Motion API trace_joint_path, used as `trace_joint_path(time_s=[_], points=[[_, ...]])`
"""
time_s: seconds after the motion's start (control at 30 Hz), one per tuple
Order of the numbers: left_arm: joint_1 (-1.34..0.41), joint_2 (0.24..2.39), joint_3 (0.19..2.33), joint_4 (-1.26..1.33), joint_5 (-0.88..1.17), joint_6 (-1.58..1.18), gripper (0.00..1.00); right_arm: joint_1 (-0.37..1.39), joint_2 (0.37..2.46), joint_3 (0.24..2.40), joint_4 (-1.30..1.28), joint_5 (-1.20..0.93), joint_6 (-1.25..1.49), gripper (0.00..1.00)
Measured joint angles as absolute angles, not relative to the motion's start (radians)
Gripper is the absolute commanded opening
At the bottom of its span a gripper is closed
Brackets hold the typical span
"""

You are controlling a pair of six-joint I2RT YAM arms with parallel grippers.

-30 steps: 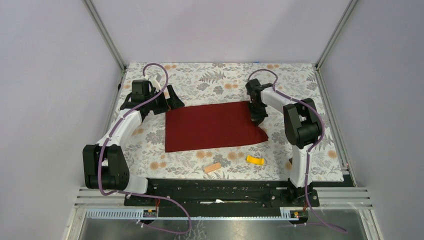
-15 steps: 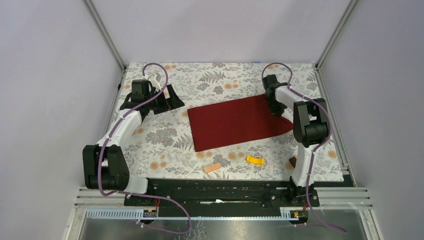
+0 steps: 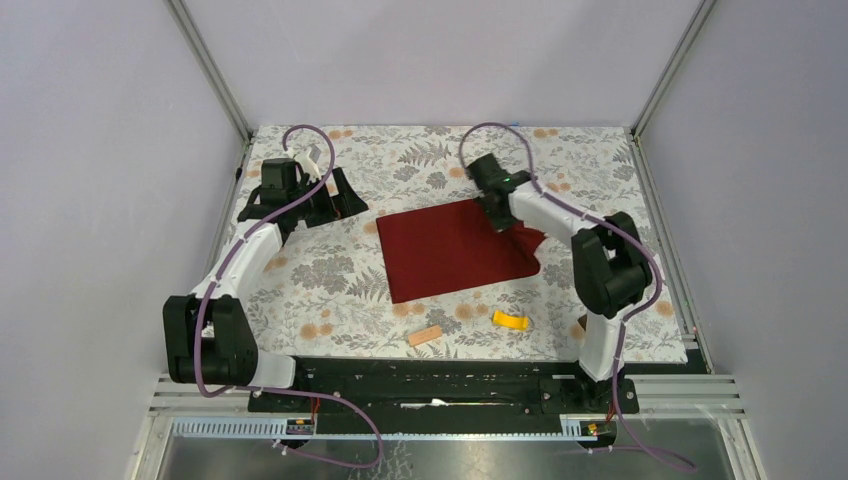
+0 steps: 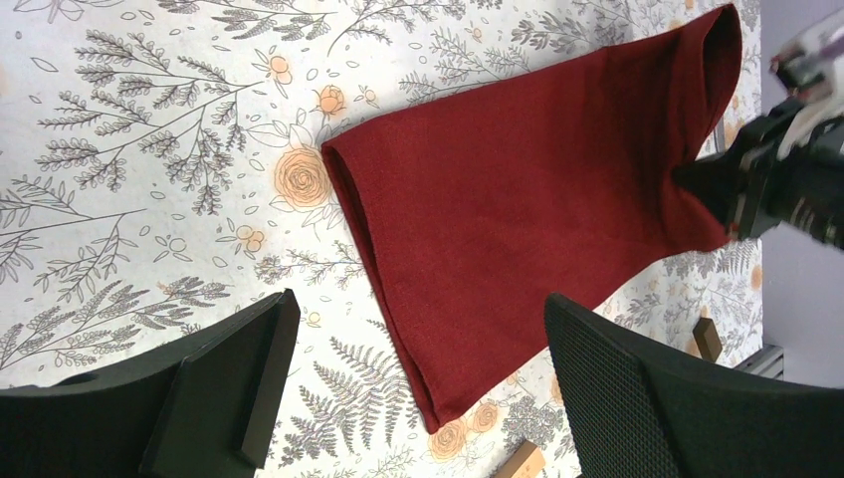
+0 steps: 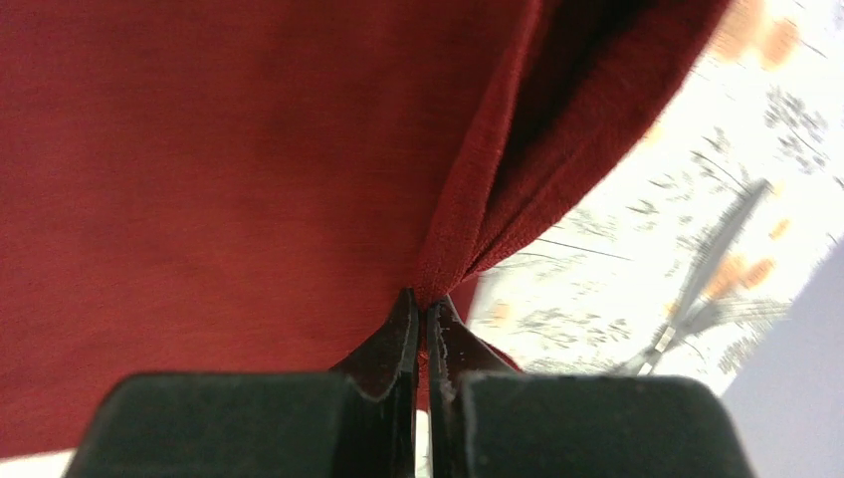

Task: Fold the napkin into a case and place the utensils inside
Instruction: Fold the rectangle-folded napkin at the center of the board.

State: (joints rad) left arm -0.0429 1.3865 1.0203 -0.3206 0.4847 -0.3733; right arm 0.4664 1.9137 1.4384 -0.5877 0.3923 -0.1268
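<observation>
At the far left of the tabletop (image 3: 300,280), the left hand (image 3: 345,198) hovers with its fingers spread fully apart and nothing between them. The dark red plain cloth napkin (image 3: 450,255) lies to the right of this hand, near it but apart, at the middle of the surface. Its long axis runs roughly left to right, slightly skewed. The right margin of the napkin is raised and turned over toward the left.

The right hand (image 5: 423,301) is closed tight on a pinched fold of that raised margin. The right arm is therefore the nearer one and the only one in contact. The judged step is the first fold. The coming move depends on carrying the pinched edge leftward across the flat part, along the long axis.

A small tan block (image 3: 425,335), a yellow block (image 3: 510,321) and a brown block (image 3: 583,325) lie along the near edge, apart from the napkin. A utensil shows in the right wrist view.

The tabletop is a flat floral-printed sheet. Bare surface lies left of and beyond the napkin. Pale walls (image 3: 120,150) enclose three sides.
</observation>
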Motion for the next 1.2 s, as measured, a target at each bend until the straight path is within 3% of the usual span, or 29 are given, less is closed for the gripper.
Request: trace_joint_path(time_s=[0.3, 0.63, 1.2], points=[[-0.043, 1.38, 1.02, -0.322, 0.441, -0.366, 0.99, 0.71, 1.953, 1.527, -0.565, 0.118, -0.06, 0.0], [-0.043, 1.373, 1.02, -0.326, 0.417, -0.359, 0.99, 0.754, 2.078, 1.627, -0.531, -0.123, 0.037, 0.0], [-0.04, 1.373, 1.02, -0.328, 0.423, -0.359, 0.99, 0.818, 2.179, 1.734, -0.549, -0.152, 0.155, 0.0]])
